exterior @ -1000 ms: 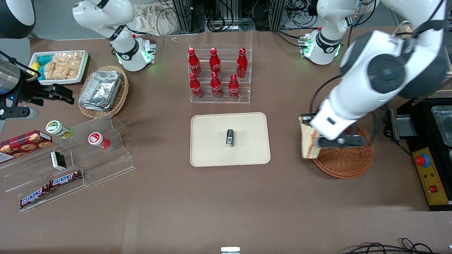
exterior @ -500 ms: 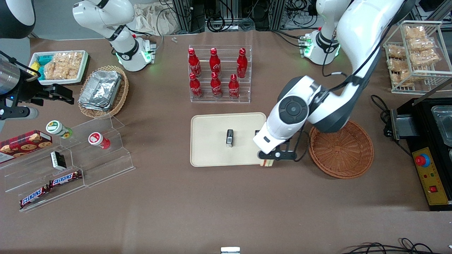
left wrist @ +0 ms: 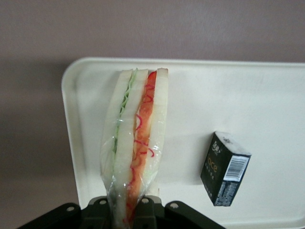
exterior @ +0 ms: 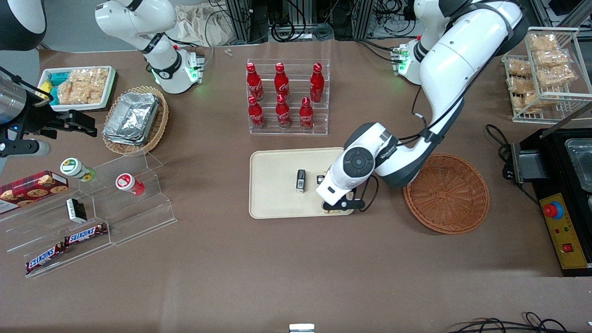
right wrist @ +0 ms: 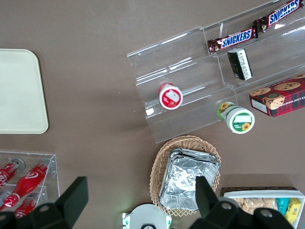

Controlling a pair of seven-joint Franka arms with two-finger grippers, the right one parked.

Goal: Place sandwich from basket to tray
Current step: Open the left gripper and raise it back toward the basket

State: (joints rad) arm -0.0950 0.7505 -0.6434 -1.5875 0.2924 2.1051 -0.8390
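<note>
Gripper (exterior: pixel 336 206) is hanging over the tray (exterior: pixel 273 203), at the corner nearest the front camera on the working arm's side. Fingers are clamped on the sandwich (left wrist: pixel 136 148), which is sticking straight out from them. In the wrist view the wedge is edge-on: white bread outside, green filling on one layer, red on the other, clear wrap around it. It is sitting over the tray's surface, close to a rounded corner; can't tell if it's touching the tray.

Changes vs. earlier frames: one second ago the gripper was hanging over the basket (exterior: pixel 447 194) rim with the sandwich in its grip. Half a second ago it was at the tray's edge on the basket side, with the sandwich poking out past the rim. Now it is sitting further in over the tray, and in the front view the wrist is covering nearly all of the sandwich (exterior: pixel 334 212). The basket is lying beside the gripper toward the working arm's end, well apart from it.

A small black box (left wrist: pixel 225 168) is standing on the tray just beside the sandwich, apart from it, toward the parked arm's end from the gripper; same spot in all three front frames (exterior: pixel 300 181). Rack of red bottles (exterior: pixel 286 98) is farther from the front camera than the gripper, unchanged.
</note>
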